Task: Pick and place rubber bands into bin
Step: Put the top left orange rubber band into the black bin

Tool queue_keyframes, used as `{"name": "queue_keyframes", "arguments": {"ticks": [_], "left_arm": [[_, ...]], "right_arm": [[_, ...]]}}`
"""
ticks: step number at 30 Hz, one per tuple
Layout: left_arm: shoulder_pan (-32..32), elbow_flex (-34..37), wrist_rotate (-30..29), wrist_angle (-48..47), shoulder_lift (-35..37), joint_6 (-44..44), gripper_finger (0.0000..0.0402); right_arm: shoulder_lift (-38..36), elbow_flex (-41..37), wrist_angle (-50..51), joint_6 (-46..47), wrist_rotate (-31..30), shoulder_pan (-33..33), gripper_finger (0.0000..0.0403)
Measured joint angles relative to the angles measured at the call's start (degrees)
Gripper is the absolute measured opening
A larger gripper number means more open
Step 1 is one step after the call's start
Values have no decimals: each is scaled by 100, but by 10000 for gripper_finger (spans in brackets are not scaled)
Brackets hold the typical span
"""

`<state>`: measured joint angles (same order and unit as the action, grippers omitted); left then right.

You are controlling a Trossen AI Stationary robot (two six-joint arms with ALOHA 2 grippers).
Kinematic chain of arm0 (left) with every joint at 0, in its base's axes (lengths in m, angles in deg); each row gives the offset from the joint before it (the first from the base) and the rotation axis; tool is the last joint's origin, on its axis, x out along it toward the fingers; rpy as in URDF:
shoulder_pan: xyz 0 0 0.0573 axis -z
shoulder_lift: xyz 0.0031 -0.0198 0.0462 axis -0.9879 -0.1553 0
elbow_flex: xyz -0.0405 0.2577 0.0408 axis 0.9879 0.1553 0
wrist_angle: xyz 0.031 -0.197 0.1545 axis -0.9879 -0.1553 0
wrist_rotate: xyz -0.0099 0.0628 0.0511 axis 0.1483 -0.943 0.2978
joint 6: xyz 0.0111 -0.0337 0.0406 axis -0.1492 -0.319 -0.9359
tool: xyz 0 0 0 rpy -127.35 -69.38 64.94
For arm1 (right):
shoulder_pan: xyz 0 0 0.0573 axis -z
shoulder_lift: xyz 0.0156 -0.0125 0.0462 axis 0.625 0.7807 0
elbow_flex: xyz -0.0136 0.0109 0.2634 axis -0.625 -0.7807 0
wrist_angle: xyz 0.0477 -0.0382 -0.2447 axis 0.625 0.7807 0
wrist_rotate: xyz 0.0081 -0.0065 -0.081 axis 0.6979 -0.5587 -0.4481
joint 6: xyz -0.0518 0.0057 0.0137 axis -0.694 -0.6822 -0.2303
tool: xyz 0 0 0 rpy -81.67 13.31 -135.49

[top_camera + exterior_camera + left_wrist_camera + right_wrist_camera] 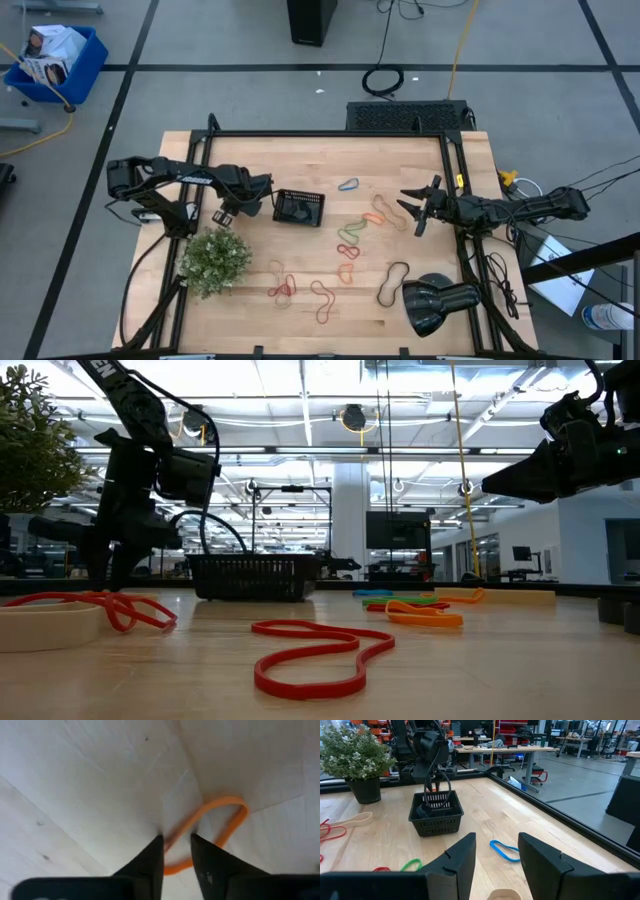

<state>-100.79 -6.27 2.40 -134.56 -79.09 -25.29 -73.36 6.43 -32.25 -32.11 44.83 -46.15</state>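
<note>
Nearest the low camera lies a red rubber band point(315, 660) in a flat wavy loop on the wooden table point(300, 165), with more red loops point(120, 608) off to its side and orange and green bands point(420, 610) farther back. Beyond them stands the bin point(299, 208), a small black mesh tray, just beside the left gripper point(222, 214), which is pointed down at the tabletop between the bin and the potted plant point(214, 260). The left wrist view shows its fingers point(150, 862) set either side of an orange band point(220, 820), narrowly apart, one strand running between them; whether they have actually pinched it cannot be told. The risk, as a judgement, is that the thin strand slides out as the fingers meet, or that it drops short of the bin. The right gripper point(418, 208) hangs above the far side of the table with its fingers spread and empty, a blue band point(504, 851) lying on the wood ahead of it.
</note>
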Motion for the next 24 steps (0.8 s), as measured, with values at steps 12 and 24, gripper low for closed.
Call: {"name": "queue_keyframes", "arguments": {"ticks": [12,24], "left_arm": [[47,17,75,100,-8,892,16],[78,-572,-71,-555,182,1564,5]], "right_arm": [[0,0,0,0,0,-1,141],[-1,-1,-2,7,-2,-1,141]]}}
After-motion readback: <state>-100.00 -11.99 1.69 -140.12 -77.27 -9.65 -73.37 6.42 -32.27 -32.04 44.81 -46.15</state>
